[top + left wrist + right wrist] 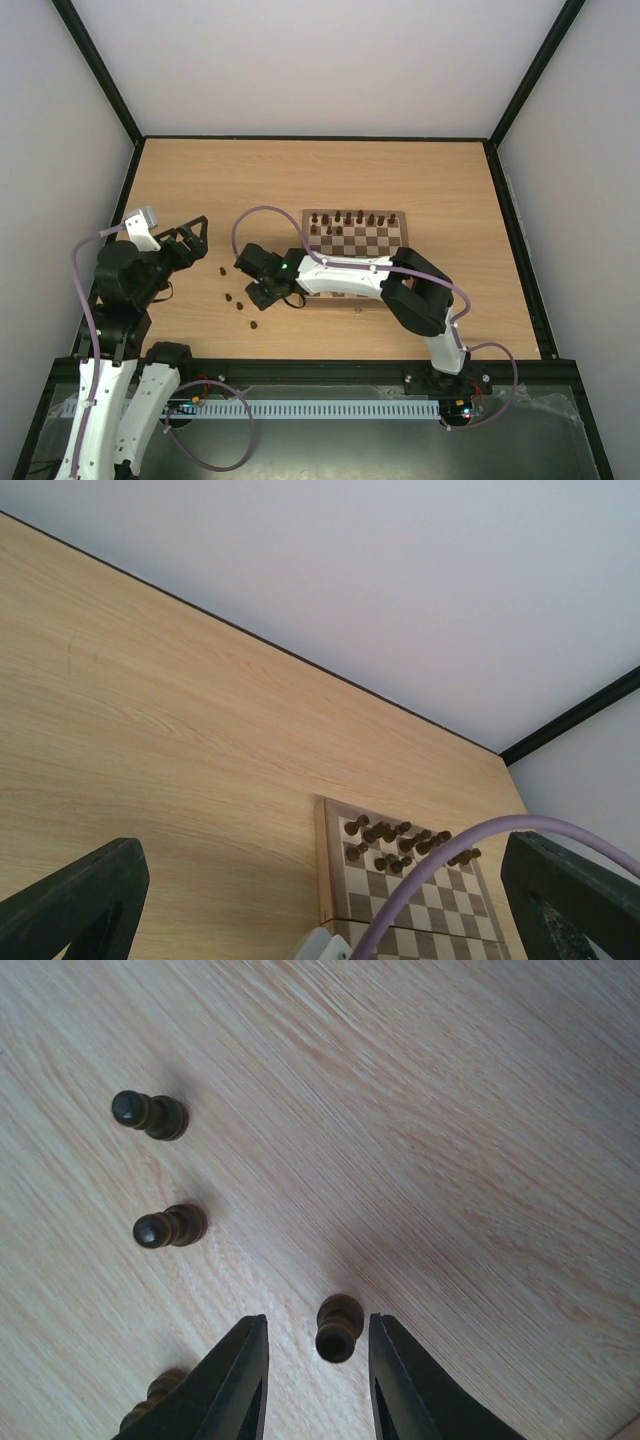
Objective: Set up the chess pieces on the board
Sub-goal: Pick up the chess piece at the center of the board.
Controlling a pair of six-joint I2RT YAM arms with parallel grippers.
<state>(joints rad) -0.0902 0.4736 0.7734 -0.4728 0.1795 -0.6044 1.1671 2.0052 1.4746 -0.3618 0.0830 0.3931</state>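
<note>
Your right pincer (315,1385) stands released, jaws straddling a loose dark pawn (338,1328) on the table (450,180) left of the board (400,218). Pick-up step: lower slightly, clench, then carry it right.

The whole table (200,180) is taken in from high above its near edge, the board (365,243) lying just right of centre. From well left of the board, its far rows are viewed obliquely by the left wrist camera, faced toward the back wall (400,580). Just left of the board, loose chess pieces (340,1328) are seen from close above by the right wrist camera. These are shared with the top view.
</note>
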